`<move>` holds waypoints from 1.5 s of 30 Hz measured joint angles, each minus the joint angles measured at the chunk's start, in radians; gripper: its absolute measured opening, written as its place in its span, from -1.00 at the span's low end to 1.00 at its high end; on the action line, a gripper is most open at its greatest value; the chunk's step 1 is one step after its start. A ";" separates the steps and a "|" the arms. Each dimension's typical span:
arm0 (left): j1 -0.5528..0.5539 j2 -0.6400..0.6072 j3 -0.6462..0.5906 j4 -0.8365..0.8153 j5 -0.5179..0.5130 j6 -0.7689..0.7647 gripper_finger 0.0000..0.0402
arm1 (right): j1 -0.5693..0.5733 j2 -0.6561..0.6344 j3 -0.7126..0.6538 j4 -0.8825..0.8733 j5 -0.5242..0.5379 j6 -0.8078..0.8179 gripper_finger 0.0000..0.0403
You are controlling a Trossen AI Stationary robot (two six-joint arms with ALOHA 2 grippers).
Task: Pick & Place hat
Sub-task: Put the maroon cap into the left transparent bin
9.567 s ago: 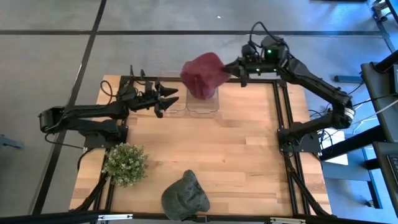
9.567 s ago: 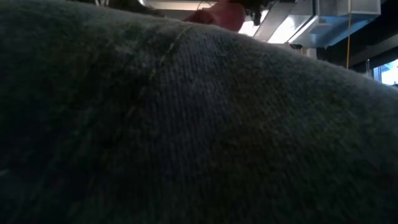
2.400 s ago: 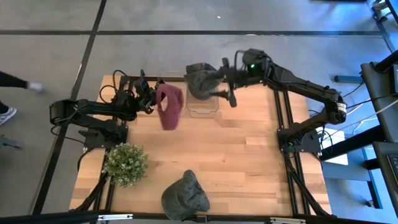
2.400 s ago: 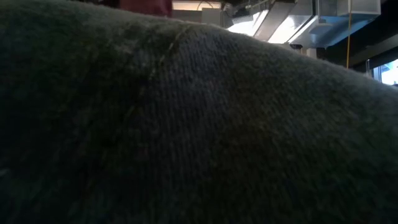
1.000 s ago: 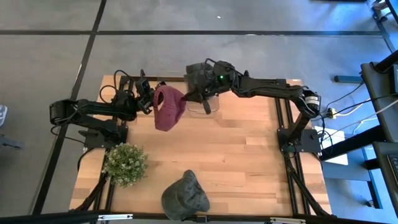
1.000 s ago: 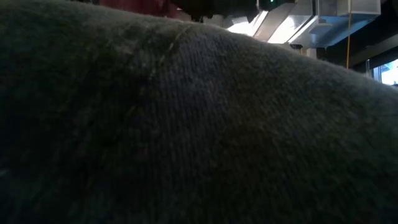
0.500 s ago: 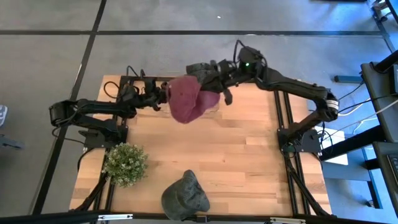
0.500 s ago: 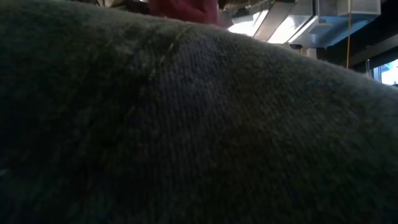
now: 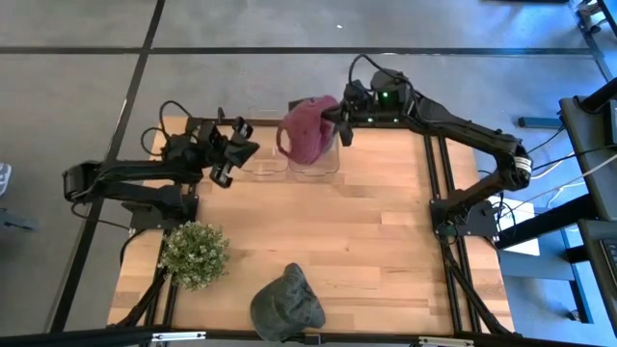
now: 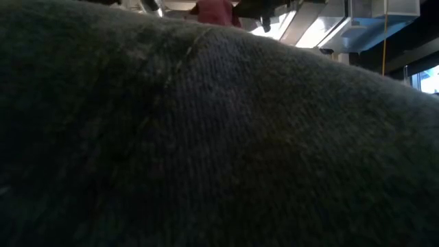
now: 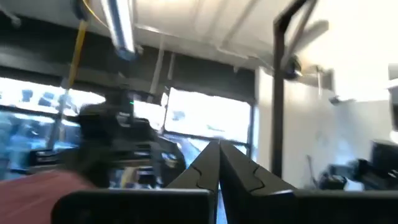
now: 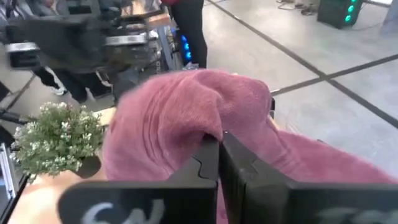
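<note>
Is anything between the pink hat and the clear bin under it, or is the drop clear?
Nothing visible blocks it. The right gripper, shut on the pink hat, holds it directly over the clear bin. What is inside the bin is hidden by the hat. The left gripper is shut, off to the side.

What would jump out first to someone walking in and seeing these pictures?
The pink hat stands out: the right gripper holds it above the clear bins at the table's far edge. The left gripper, shut and empty, hangs nearby. A grey hat lies at the near edge, blocking the low view, beside a small potted plant.
</note>
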 joint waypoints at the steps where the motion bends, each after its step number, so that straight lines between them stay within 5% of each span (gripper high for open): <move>1: -0.016 0.000 0.028 -0.060 -0.001 0.017 -0.99 | 0.000 0.005 0.000 0.006 0.000 0.014 -0.99; 8: -0.095 0.068 0.282 -0.730 -0.129 0.233 -0.99 | 0.000 0.058 0.000 0.095 0.052 0.040 -0.99; 23: -0.202 0.173 0.554 -0.871 -0.074 0.333 -0.99 | -0.005 0.119 0.001 0.187 0.096 0.064 -0.99; 36: -0.177 0.223 0.564 -1.103 -0.380 0.302 -0.99 | 0.018 0.115 0.001 0.239 -0.020 0.113 -0.99; 45: -0.233 0.178 0.565 -1.220 -0.765 0.461 -0.98 | 0.021 0.114 0.001 0.256 -0.067 0.116 -0.99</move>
